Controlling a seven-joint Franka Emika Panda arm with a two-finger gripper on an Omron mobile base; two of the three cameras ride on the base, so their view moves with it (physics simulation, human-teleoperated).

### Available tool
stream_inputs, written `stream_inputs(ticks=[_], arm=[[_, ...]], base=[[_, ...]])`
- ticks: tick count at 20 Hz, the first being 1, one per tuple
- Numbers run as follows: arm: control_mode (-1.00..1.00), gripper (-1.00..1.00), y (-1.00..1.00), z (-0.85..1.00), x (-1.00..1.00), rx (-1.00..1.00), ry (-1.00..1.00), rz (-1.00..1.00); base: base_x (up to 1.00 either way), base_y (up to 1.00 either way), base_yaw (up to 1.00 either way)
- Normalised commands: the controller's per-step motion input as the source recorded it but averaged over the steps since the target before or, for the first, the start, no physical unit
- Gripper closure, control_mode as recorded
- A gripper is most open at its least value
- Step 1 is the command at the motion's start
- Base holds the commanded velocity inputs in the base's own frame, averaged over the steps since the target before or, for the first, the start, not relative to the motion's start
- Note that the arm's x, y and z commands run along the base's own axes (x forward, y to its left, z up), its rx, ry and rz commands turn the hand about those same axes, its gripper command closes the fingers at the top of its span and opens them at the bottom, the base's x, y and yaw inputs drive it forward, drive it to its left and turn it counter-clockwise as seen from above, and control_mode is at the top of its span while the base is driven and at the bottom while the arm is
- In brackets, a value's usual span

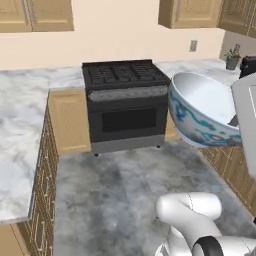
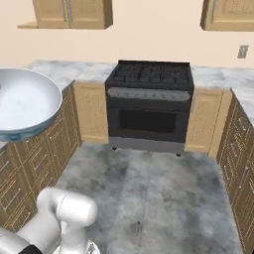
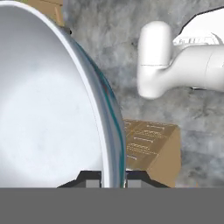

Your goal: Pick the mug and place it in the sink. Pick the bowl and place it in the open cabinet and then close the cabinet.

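Note:
The bowl hangs tilted in the air over the floor, white inside, with a blue-green floral outside. In the hand view my gripper is shut on the bowl's rim, one fingertip inside the rim and one outside. From the right base view the bowl shows at the left edge, in front of the lower drawers. Light-wood wall cabinets hang above the counters; I cannot tell which one is open. The mug and the sink are out of view.
A black gas range stands against the back wall between marble counters. A potted plant sits on the right counter. Wooden drawer fronts line both sides of the grey floor.

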Motion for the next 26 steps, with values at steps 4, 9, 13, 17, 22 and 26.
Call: stream_inputs(ticks=[4,9,13,17,22,26], arm=[[1.00,1.00,0.00,0.00,0.00,0.00,0.00,0.00],[1.00,1.00,0.00,0.00,0.00,0.00,0.00,0.00],[1.00,1.00,0.00,0.00,0.00,0.00,0.00,0.00],[1.00,1.00,0.00,0.00,0.00,0.00,0.00,0.00],[1.00,1.00,0.00,0.00,0.00,0.00,0.00,0.00],[1.00,1.00,0.00,0.00,0.00,0.00,0.00,0.00]], base=[[-0.05,0.00,0.87],[-0.22,-0.01,0.82],[-0.16,0.00,0.80],[-0.12,0.01,0.77],[-0.15,0.06,0.74],[-0.18,0.12,0.73]])
